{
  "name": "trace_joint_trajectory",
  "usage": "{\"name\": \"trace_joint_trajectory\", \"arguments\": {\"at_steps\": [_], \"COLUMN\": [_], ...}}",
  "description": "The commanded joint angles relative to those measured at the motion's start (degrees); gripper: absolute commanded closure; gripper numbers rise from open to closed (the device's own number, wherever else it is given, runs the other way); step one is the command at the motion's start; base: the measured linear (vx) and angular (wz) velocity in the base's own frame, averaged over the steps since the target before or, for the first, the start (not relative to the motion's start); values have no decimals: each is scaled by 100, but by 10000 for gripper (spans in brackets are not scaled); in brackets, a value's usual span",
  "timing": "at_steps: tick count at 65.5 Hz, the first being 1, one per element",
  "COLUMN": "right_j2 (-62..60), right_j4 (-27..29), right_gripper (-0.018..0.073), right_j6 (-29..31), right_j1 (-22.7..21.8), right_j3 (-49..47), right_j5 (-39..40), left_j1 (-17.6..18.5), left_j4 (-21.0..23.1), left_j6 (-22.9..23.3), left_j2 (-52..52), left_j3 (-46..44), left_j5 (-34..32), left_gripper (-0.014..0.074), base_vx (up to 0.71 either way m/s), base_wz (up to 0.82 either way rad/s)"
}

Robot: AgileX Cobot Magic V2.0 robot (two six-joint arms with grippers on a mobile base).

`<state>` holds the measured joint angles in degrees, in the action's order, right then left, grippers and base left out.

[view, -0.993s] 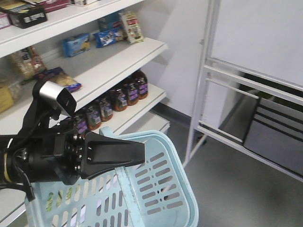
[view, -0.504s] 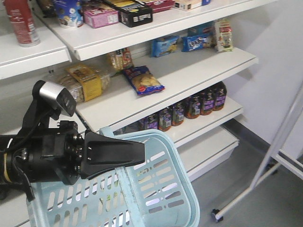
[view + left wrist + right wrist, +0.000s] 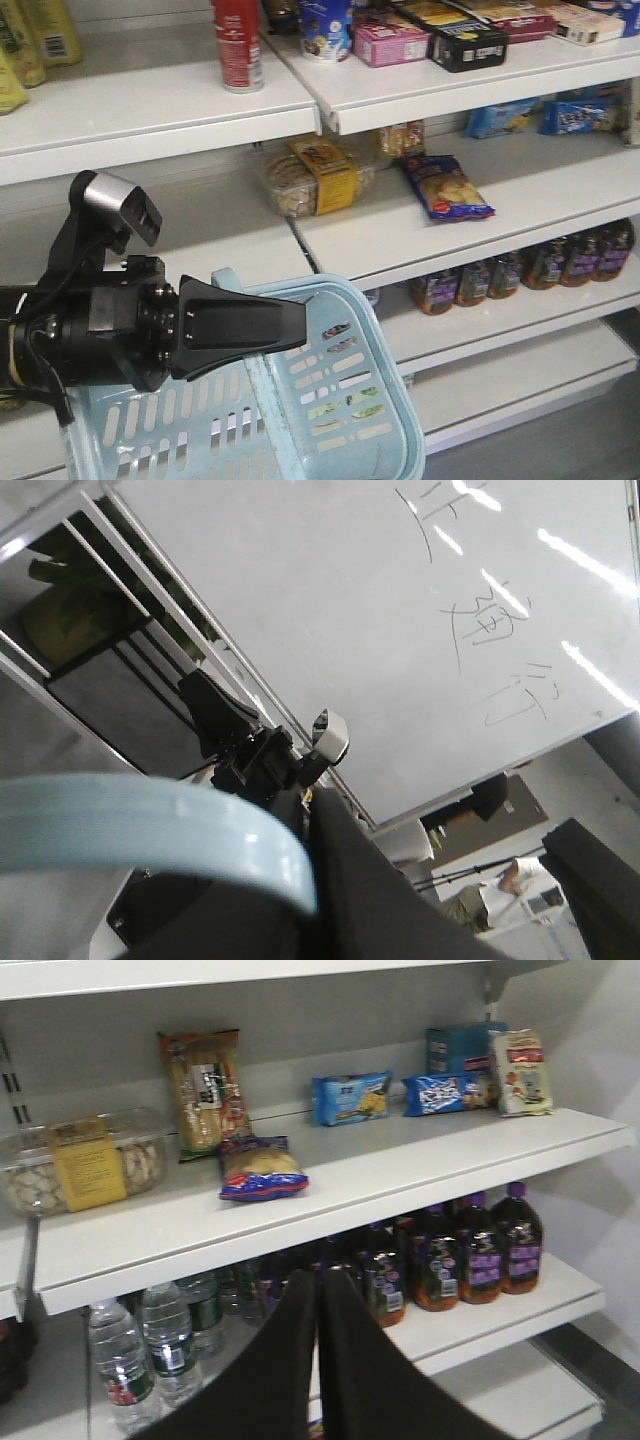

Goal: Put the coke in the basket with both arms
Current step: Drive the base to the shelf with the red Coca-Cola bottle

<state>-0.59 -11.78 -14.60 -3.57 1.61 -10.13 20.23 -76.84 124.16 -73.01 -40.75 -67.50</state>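
The light blue slotted basket (image 3: 335, 405) hangs at the lower left in the front view. My left gripper (image 3: 298, 327) is shut on its handle (image 3: 262, 395). In the left wrist view that handle (image 3: 150, 830) is a pale blue band running between the dark fingers (image 3: 400, 900). The coke (image 3: 238, 45) is a red bottle with white lettering. It stands on the top shelf above and behind the basket, and the frame edge cuts off its top. My right gripper (image 3: 319, 1282) is shut with nothing in it, pointing at the lower shelves. It also shows as a black wedge (image 3: 215, 715) in the left wrist view.
White shelves (image 3: 480, 235) hold a snack bag (image 3: 447, 188), a clear biscuit box (image 3: 310, 180), dark juice bottles (image 3: 520, 268) and water bottles (image 3: 150, 1345). Yellow bottles (image 3: 25, 45) stand at the top left. A whiteboard (image 3: 400, 630) is behind me.
The view has swung left along the shelves: the whiteboard frame and most of the floor have left the picture, and the red bottle has come nearer the middle. The left gripper still holds the basket handle.
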Motion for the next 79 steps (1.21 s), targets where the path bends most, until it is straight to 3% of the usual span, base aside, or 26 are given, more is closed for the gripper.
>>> {"name": "trace_joint_trajectory", "arguments": {"at_steps": [1,46,79], "right_j2": [-77,-77,-77], "right_j4": [-69,-69,-69], "right_gripper": [565,565,565], "right_j6": [42,42,42], "right_j1": [-34,-34,-34], "right_j3": [35,35,35], "right_j5": [400,400,400], "left_j1": [23,23,23], "left_j4": [467,467,467], "left_j6": [-21,-21,-21], "left_j2": [146,146,146], "left_j3": [-130,-130,-130], "left_j5": [-1124,-1124,-1124], "left_gripper": [603,603,603], "base_vx": [6,7,6], "base_wz": [53,60,16]}}
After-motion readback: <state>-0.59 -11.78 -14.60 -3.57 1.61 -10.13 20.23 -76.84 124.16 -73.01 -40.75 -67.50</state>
